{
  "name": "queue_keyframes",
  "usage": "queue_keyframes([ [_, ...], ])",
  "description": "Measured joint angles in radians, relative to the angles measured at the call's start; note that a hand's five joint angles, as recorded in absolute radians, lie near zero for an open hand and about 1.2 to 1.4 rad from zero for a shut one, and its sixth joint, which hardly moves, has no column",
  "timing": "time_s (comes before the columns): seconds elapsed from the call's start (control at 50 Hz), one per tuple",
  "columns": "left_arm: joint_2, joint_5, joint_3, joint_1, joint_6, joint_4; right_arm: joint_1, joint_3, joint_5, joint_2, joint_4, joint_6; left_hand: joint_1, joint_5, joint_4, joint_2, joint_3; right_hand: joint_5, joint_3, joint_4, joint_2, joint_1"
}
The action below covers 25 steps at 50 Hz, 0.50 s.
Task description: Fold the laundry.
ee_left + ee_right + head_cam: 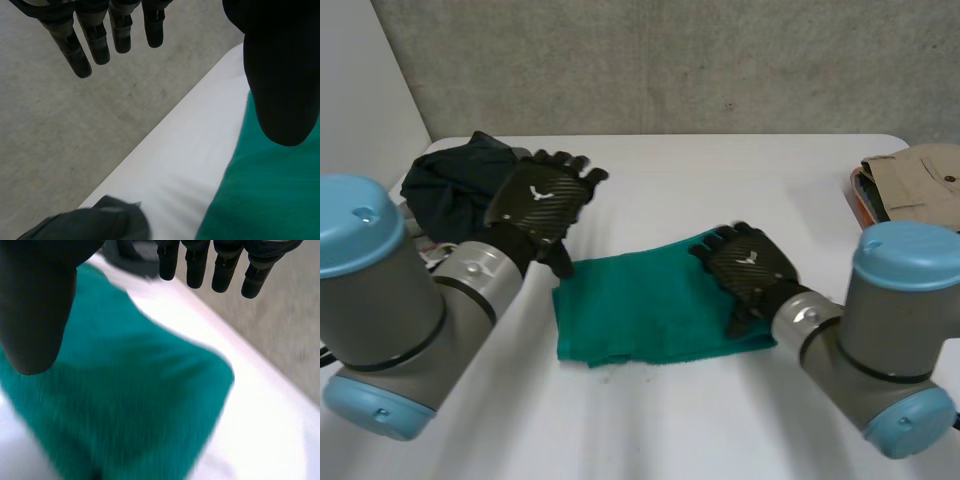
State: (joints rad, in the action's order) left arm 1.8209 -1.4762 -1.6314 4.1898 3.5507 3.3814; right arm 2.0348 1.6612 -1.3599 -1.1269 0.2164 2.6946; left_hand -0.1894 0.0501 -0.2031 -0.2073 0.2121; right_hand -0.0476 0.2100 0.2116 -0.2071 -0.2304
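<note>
Lying as a rough rectangle on the white table point(720, 180), one green cloth point(630, 310) has bare tabletop along its near, far and right edges. One dark garment point(450, 180) is heaped beyond the cloth's far left corner. One beige garment point(920, 185) sits well to the cloth's right, at the table's edge. Two hands: the left hand point(542, 200) hovers between that corner and the dark garment, fingers straight, released. The right hand point(752, 268) is over the cloth's right end, palm down, fingers straight, released. Whether it touches the cloth cannot be told.
</note>
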Motion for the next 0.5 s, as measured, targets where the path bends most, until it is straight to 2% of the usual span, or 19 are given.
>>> queue_keyframes([
  [0.02,0.012,-0.001,0.008,-0.014,0.000,0.000,-0.027,0.009,-0.002,0.007,-0.015,0.003,0.000,0.000,0.000,0.000,0.000,-0.005,0.010,0.006,-0.010,-0.007],
  [0.08,0.028,-0.003,0.016,-0.034,0.001,-0.002,-0.079,0.024,-0.007,0.033,-0.034,-0.044,0.000,0.000,0.000,0.000,0.000,-0.499,0.523,0.520,-0.538,-0.517],
  [0.1,0.031,-0.004,0.016,-0.038,0.001,-0.002,-0.090,0.026,-0.009,0.039,-0.036,-0.065,0.000,0.000,0.000,0.000,0.000,-0.581,0.586,0.582,-0.626,-0.606],
  [0.12,0.034,-0.004,0.015,-0.043,0.001,-0.004,-0.110,0.029,-0.015,0.050,-0.036,-0.112,0.000,0.000,0.000,0.000,0.000,-0.818,0.827,0.824,-0.850,-0.833],
  [0.16,0.036,-0.005,0.011,-0.048,0.002,-0.006,-0.134,0.030,-0.030,0.062,-0.030,-0.192,0.000,0.000,0.000,0.000,0.000,-0.931,0.954,0.956,-0.966,-0.890],
  [0.26,0.027,-0.005,-0.001,-0.049,0.004,-0.011,-0.134,0.012,-0.068,0.055,0.007,-0.312,0.000,0.000,0.000,0.000,0.000,-0.937,0.977,0.985,-0.972,-0.890],
  [0.36,0.000,-0.007,-0.013,-0.038,0.005,-0.013,-0.025,-0.020,-0.061,0.012,0.060,-0.351,0.000,0.000,0.000,0.000,0.000,-0.942,0.978,0.986,-0.972,-0.890],
  [0.44,-0.030,-0.008,-0.025,-0.012,0.005,-0.013,0.116,-0.031,0.008,-0.004,0.122,-0.357,0.000,0.000,0.000,0.000,0.000,-0.943,0.978,0.986,-0.972,-0.890],
  [0.5,-0.050,-0.013,-0.037,0.015,0.001,-0.013,0.235,-0.025,0.103,0.019,0.180,-0.371,0.000,0.000,0.000,0.000,0.000,-0.943,0.978,0.986,-0.972,-0.890],
])
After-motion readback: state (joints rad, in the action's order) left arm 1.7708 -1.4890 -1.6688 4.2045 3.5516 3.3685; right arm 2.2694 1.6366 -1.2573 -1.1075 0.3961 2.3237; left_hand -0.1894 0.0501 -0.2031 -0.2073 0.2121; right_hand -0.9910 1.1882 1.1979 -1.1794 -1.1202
